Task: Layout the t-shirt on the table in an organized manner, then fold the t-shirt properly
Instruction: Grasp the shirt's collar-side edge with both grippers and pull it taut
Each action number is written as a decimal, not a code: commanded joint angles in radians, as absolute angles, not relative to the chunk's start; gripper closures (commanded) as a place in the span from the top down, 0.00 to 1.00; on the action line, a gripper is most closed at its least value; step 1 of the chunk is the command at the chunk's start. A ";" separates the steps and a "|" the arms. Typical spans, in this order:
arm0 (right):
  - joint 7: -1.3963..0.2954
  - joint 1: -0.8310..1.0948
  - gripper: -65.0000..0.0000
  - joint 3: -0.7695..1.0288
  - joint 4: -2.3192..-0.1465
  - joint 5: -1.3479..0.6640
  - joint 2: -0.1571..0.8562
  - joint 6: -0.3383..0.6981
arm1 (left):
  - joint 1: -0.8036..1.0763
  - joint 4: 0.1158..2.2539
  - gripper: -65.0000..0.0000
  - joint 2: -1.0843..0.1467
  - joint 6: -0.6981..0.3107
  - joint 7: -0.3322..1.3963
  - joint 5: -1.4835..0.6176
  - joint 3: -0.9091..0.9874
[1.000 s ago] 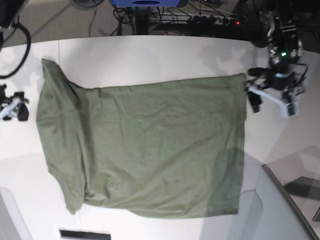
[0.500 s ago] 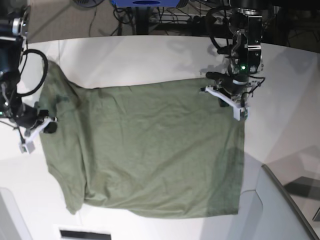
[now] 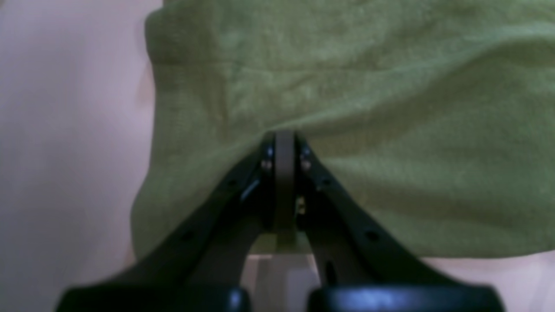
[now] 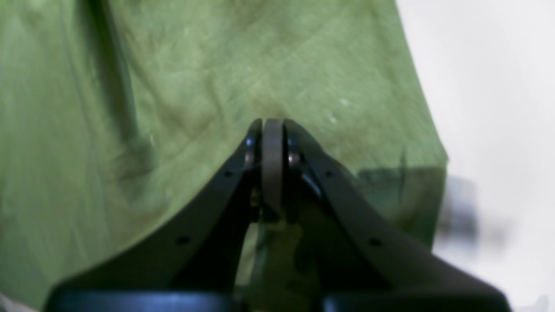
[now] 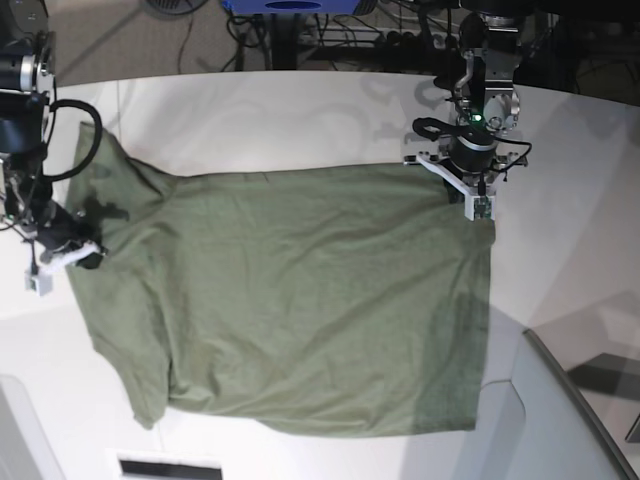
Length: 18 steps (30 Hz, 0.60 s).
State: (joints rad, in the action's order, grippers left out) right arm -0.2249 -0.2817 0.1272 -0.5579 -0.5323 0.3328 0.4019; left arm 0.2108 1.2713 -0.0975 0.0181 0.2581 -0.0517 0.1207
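The olive-green t-shirt (image 5: pixel 300 300) lies spread on the white table (image 5: pixel 280 120), with its sleeves toward the left of the base view. My left gripper (image 5: pixel 452 172) is at the shirt's far right corner. In the left wrist view its jaws are pressed together (image 3: pixel 284 136) and the t-shirt (image 3: pixel 390 86) bunches at their tips. My right gripper (image 5: pixel 82 250) sits at the shirt's left edge. Seen from the right wrist, it (image 4: pixel 272 123) is shut with the t-shirt (image 4: pixel 173 65) gathered at its tips.
A grey angled panel (image 5: pixel 570 420) rises at the near right corner. Cables and a power strip (image 5: pixel 400 40) lie past the table's far edge. A small dark label (image 5: pixel 168 467) sits at the near edge. Bare table (image 4: pixel 498 86) shows beside the cloth.
Both grippers came in from the table's sides onto the shirt's edges and went from open to shut. The shirt's far right corner and left edge have shifted slightly.
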 commanded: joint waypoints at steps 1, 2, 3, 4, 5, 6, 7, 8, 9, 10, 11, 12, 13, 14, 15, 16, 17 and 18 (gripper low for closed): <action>-0.265 -0.268 0.02 0.130 -0.559 -0.492 0.352 0.317 | 0.229 1.259 0.00 -0.104 0.024 0.338 -0.035 0.122; -0.263 -0.254 0.02 0.130 -0.562 -0.493 0.352 0.294 | 0.236 1.264 0.00 -0.104 0.024 0.338 -0.035 0.122; -0.263 -0.242 0.02 0.131 -0.570 -0.495 0.352 0.280 | 0.240 1.268 0.00 -0.104 0.024 0.338 -0.035 0.122; -0.263 -0.223 0.02 0.131 -0.587 -0.496 0.351 0.271 | 0.240 1.273 0.00 -0.104 0.024 0.338 -0.035 0.122; -0.263 -0.202 0.02 0.131 -0.608 -0.496 0.349 0.265 | 0.242 1.276 0.00 -0.104 0.024 0.338 -0.035 0.122; -0.263 -0.185 0.02 0.131 -0.630 -0.496 0.346 0.248 | 0.248 1.279 0.00 -0.104 0.024 0.341 -0.035 0.122; -0.263 -0.168 0.02 0.133 -0.657 -0.496 0.344 0.223 | 0.257 1.279 0.00 -0.104 0.024 0.340 -0.035 0.122; -0.265 -0.143 0.02 0.133 -0.687 -0.496 0.343 0.197 | 0.263 1.280 0.00 -0.104 0.024 0.338 -0.036 0.122; -0.266 -0.119 0.02 0.133 -0.722 -0.496 0.343 0.171 | 0.266 1.280 0.00 -0.104 0.024 0.338 -0.036 0.122; -0.268 -0.096 0.02 0.133 -0.759 -0.496 0.341 0.154 | 0.268 1.280 0.00 -0.104 0.024 0.338 -0.036 0.122; -0.268 -0.071 0.02 0.133 -0.796 -0.496 0.338 0.139 | 0.271 1.280 0.00 -0.104 0.024 0.338 -0.036 0.122; -0.269 -0.045 0.02 0.133 -0.837 -0.496 0.329 0.124 | 0.283 1.280 0.00 -0.104 0.024 0.338 -0.039 0.122; -0.269 -0.021 0.02 0.133 -0.878 -0.496 0.325 0.102 | 0.288 1.282 0.00 -0.104 0.024 0.338 -0.041 0.122; -0.269 0.005 0.02 0.133 -0.923 -0.496 0.321 0.081 | 0.291 1.291 0.00 -0.104 0.024 0.337 -0.042 0.122; -0.271 0.033 0.02 0.133 -0.967 -0.496 0.320 0.062 | 0.300 1.307 0.00 -0.104 0.024 0.337 -0.042 0.122; -0.275 0.056 0.02 0.133 -1.007 -0.496 0.318 0.047 | 0.308 1.328 0.00 -0.104 0.024 0.337 -0.042 0.122; -0.286 0.073 0.02 0.133 -1.049 -0.496 0.318 0.031 | 0.317 1.354 0.00 -0.104 0.024 0.338 -0.042 0.122; -0.303 0.085 0.02 0.133 -1.084 -0.496 0.318 0.019 | 0.326 1.382 0.00 -0.104 0.024 0.340 -0.042 0.122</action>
State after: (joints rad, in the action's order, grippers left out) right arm -0.2832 0.0895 0.1307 -1.0832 -0.5030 0.3050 0.0296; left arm 0.3149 1.3819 -0.1020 0.0193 0.3050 -0.0521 0.1219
